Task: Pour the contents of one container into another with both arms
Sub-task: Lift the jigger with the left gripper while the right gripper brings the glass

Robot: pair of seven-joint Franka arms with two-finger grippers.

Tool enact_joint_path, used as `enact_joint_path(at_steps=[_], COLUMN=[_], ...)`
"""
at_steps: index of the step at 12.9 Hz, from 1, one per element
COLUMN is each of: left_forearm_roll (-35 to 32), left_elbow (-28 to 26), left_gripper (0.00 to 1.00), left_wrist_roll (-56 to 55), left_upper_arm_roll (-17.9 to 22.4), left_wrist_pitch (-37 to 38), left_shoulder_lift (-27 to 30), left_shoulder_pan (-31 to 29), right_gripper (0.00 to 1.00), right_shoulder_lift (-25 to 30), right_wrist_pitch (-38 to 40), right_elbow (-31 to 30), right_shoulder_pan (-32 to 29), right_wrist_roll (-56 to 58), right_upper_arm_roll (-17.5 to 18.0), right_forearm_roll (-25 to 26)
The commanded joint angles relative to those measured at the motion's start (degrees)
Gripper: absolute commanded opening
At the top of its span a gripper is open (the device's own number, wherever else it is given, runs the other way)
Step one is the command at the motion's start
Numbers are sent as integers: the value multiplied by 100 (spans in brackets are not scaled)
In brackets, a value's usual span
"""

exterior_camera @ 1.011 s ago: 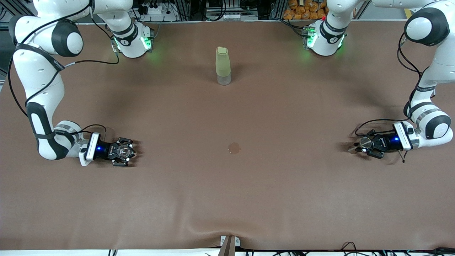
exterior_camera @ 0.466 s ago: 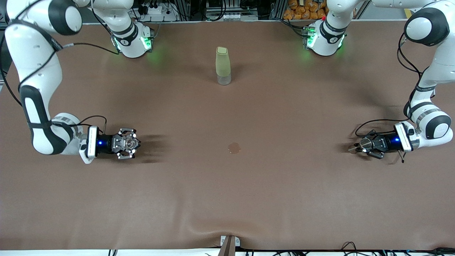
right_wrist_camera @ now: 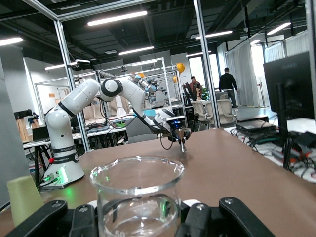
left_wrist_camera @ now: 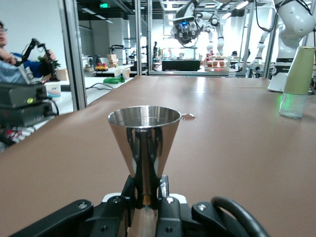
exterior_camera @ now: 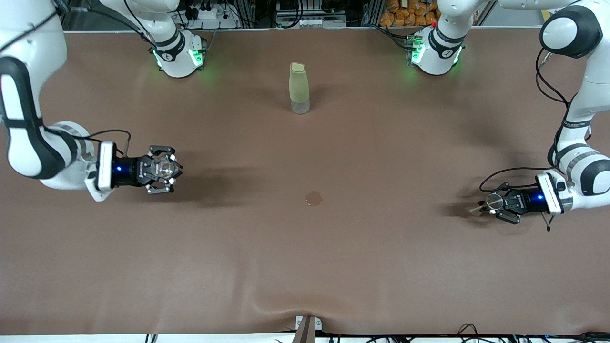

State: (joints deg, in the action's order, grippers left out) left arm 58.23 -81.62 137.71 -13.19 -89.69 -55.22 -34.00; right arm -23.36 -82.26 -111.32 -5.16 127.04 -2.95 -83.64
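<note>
**Both containers gripped and lifted; arms raised since a second ago**

Nearest the front camera: the left gripper [exterior_camera: 495,204], at the left arm's end of the table, closed on the narrow waist of the steel jigger [exterior_camera: 492,202]. Jigger upright, upper cone open to the top, as the left wrist view shows [left_wrist_camera: 144,143], with the black fingers [left_wrist_camera: 167,210] pinching it low down. A second ago the gripper sat slightly farther up the front view; now it is lower there and shifted toward the table's end, its shadow lying apart from it on the cloth, so it hangs over the table.

Between the two grippers, on the brown table [exterior_camera: 305,267]: a small round stain [exterior_camera: 313,198]. Unmoved.

The right gripper [exterior_camera: 162,169], at the right arm's end, fingers clamped around the clear glass tumbler [exterior_camera: 164,167]. Right wrist view shows the tumbler [right_wrist_camera: 137,197] upright, rim open; whether it holds anything I cannot tell. Compared with a second ago, this gripper has risen and travelled up the front view; a long blurred shadow now stretches over the cloth toward the table's middle. The right arm's elbow has swung up out of view.

Farthest: the pale-green bottle [exterior_camera: 299,88], upright near the bases, midway between them. Same spot as earlier.
</note>
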Motion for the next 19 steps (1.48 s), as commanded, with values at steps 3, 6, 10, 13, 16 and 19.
enact_joint_path(at_steps=[3,6,10,13,16,19], left_forearm_roll=[-181,-338,-278,11,109,170], left_elbow=[-3,-12,6,-3,-56,-65], left_gripper=[0,0,0,0,0,0], left_wrist_roll=[-25,-16,-77,-113,-139,-243], left_upper_arm_roll=[-342,-351,-500,-930,-1641,-1985], left_wrist_pitch=[57,57,4,-713,-1540,-2182], left_shoulder_lift=[125,143,257,345,371,380], left_shoulder_pan=[130,682,1622,2046,2160,2380], right_gripper=[0,0,0,0,0,0], right_shoulder_lift=[640,648,622,561,429,192], right_wrist_pitch=[-97,-124,-316,-597,-844,-1160], right_elbow=[-513,-583,-584,-592,-671,-742], right_shoulder_pan=[269,454,937,1349,1806,2334], right_wrist_roll=[-311,-303,-268,-14,294,689], right_upper_arm_roll=[-153,-197,-391,-391,-382,-382], right_forearm_roll=[-407,-443,-531,-872,-1451,-2233])
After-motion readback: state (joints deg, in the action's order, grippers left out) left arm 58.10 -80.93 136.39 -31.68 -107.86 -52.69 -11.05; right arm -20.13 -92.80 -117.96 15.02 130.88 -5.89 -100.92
